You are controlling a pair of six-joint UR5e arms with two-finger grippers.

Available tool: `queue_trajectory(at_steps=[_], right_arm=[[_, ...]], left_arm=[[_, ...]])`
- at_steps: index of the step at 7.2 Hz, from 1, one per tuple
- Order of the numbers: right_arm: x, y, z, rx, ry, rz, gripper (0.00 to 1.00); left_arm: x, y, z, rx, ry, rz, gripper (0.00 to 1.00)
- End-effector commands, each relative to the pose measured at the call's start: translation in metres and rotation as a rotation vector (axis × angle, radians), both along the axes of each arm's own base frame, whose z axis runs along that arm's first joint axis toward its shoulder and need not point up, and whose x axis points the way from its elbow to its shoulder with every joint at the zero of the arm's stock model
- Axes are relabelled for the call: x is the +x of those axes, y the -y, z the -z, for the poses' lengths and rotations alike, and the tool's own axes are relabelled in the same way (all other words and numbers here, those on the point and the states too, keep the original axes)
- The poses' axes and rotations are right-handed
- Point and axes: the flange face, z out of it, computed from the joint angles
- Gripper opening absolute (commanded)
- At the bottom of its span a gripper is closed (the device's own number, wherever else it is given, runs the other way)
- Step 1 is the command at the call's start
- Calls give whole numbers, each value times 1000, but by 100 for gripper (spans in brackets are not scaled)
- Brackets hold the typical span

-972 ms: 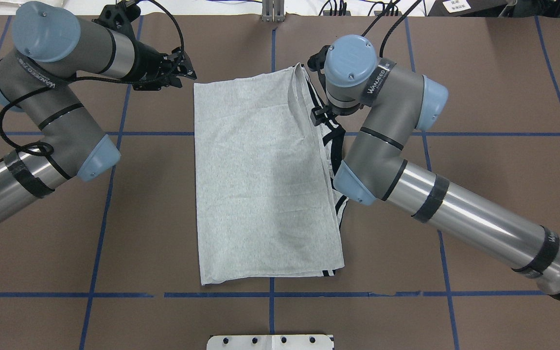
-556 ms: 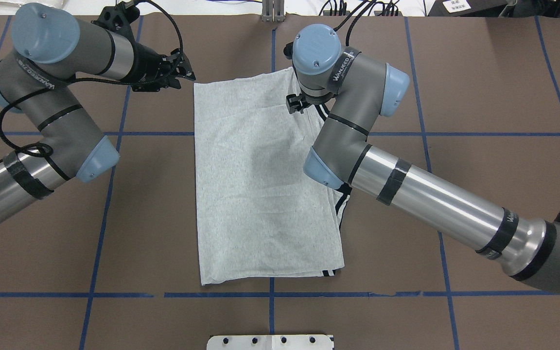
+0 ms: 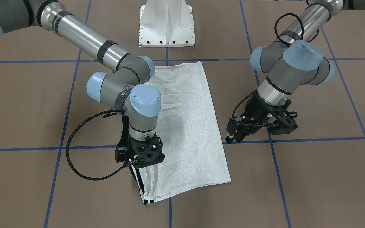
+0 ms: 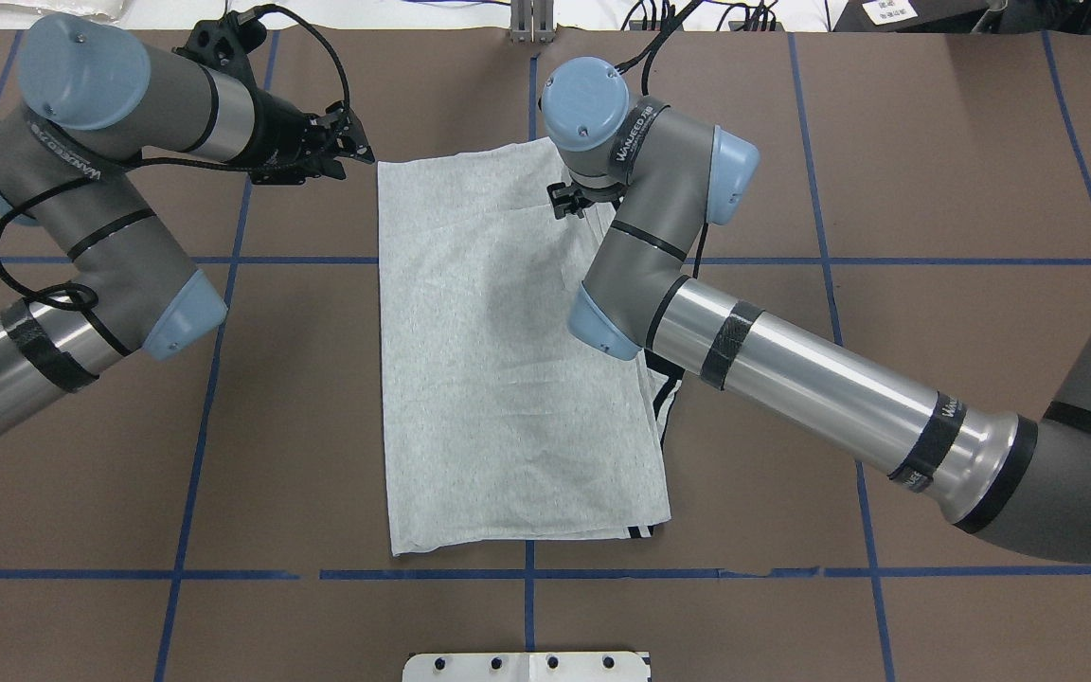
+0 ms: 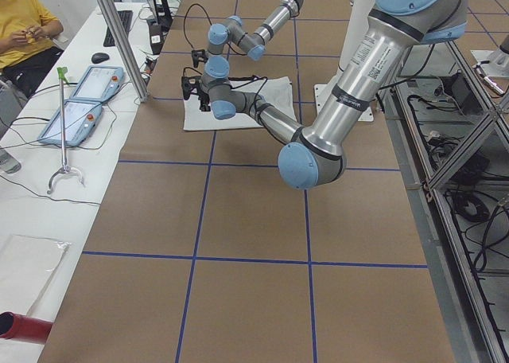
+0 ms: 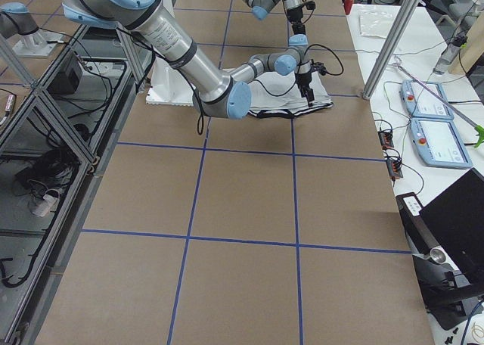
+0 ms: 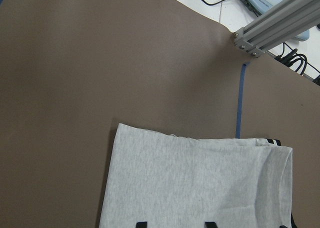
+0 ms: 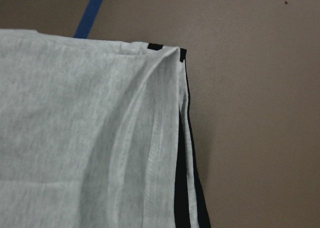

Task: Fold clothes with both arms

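T-shirt (image 4: pixel 508 379): it lies folded into a long grey rectangle at the middle of the desk (image 4: pixel 934 142), plain side up. One short edge faces the robot's edge of the desk and the other faces the far edge. Black stripes (image 4: pixel 664 398) peek out along the shirt's long edge on the robot's right.

Right gripper (image 3: pixel 139 160): you have it pointing straight down over the shirt's far corner on the robot's right, where the layers bunch into a ridge. The right wrist view shows stacked hems and a black stripe edge (image 8: pixel 185 188) but no fingertips. You cannot tell whether the jaws are clenched, released or pinching cloth.

Left gripper (image 4: pixel 359 140): it hangs over bare desk just beside the shirt's far corner on the robot's left, apart from the cloth. Its jaws are spread and hold nothing. In the left wrist view both fingertips (image 7: pixel 141 224) sit at the bottom edge with a gap between them.

Blue tape lines (image 4: pixel 205 379) cross the brown desk in a grid.
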Motion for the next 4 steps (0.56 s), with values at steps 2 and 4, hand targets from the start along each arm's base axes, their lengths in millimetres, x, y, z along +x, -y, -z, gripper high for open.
queue_trajectory(at_steps=[2,4], right_arm=[[41,30,-63,1,-37,-14,100],[70,46,-37,-4,47,13,100]], left_arm=[[-1,-2,-2,0,-2,-8,49],[-2,-3,1,3,-5,-8,49]])
